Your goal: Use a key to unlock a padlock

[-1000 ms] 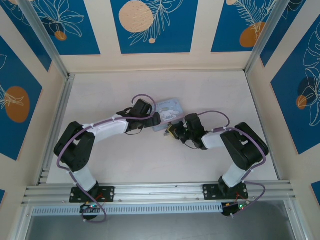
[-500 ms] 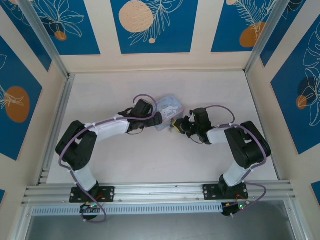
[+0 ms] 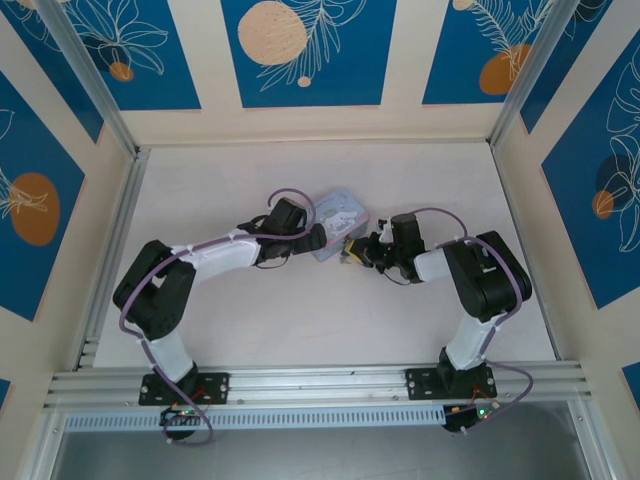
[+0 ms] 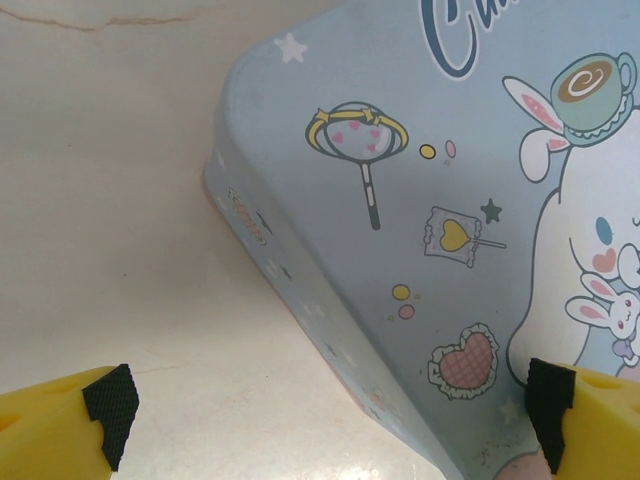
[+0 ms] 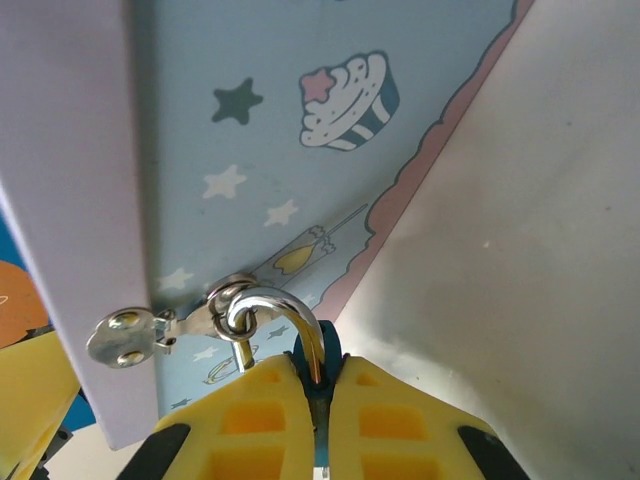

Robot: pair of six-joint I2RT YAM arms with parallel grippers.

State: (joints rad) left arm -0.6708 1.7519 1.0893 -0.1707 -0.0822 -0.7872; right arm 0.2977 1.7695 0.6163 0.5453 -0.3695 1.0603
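Pale-blue tin (image 4: 330, 200) printed with a white cartoon dog, stars and hearts; yellow fingers (image 5: 400, 430); silver-shackled dark-blue padlock (image 5: 312, 350)

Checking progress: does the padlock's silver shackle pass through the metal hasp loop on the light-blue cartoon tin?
Yes, the silver shackle hooks through the light-blue tin's hasp loop.

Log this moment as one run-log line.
left claw: open over light-blue rectangular metal tin | right claw: shut on tiny dark-blue padlock | silver shackle: through tin's hasp

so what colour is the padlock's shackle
The shackle is shiny silver metal; the right wrist view shows it best.
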